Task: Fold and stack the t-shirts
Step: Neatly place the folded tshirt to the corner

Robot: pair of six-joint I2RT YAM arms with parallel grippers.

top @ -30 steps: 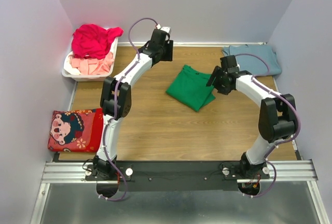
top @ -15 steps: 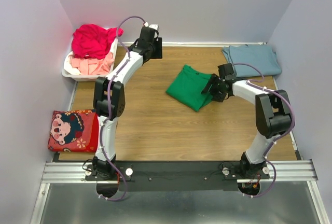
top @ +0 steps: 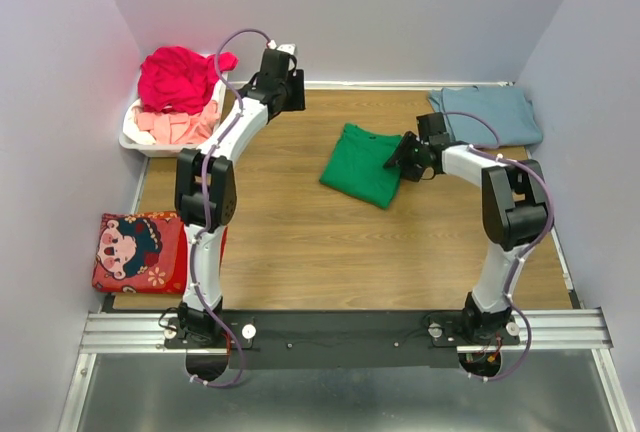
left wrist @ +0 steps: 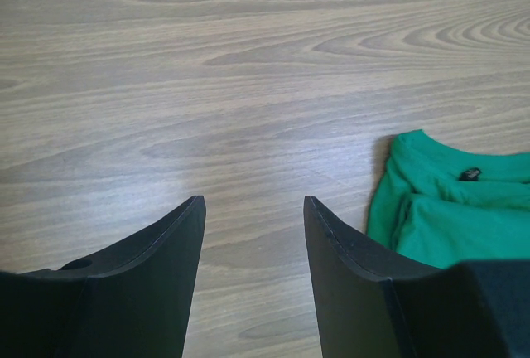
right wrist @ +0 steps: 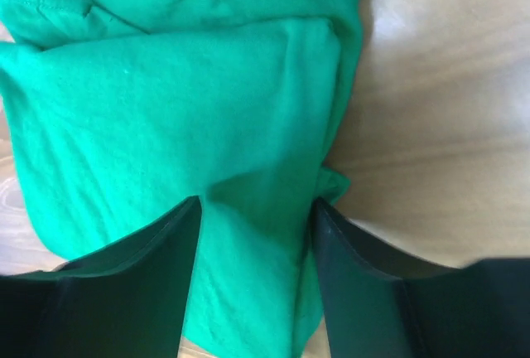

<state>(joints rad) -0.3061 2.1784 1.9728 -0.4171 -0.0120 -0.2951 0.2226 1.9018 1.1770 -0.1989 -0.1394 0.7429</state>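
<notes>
1. Over the last second my right gripper [right wrist: 256, 202] has dropped in from the right to the near-right edge of the green t-shirt [top: 358, 164]. My left gripper [left wrist: 252, 202] has swung away to the far left, towards the basket [top: 150, 145].
2. My right jaws stand apart and hold nothing. They straddle the green t-shirt's folded edge, where a small tuck of cloth sticks out onto the table [top: 300, 242].
3. My left jaws are also apart and empty, hanging over bare wood with the green t-shirt off to one side.
4. The green t-shirt lies folded mid-table, well apart from the blue-grey t-shirt [top: 487, 114] at the far right. The magenta t-shirt [top: 178, 77] is heaped in the basket.
5. I judge the step in hand to be gripping the green bundle to carry it onto the blue-grey one.
6. To do it well, I should press low so both jaws take every layer, not only the top sheet.
7. I should bite past the loose tuck, then lift evenly, or the fold may fall open.
</notes>
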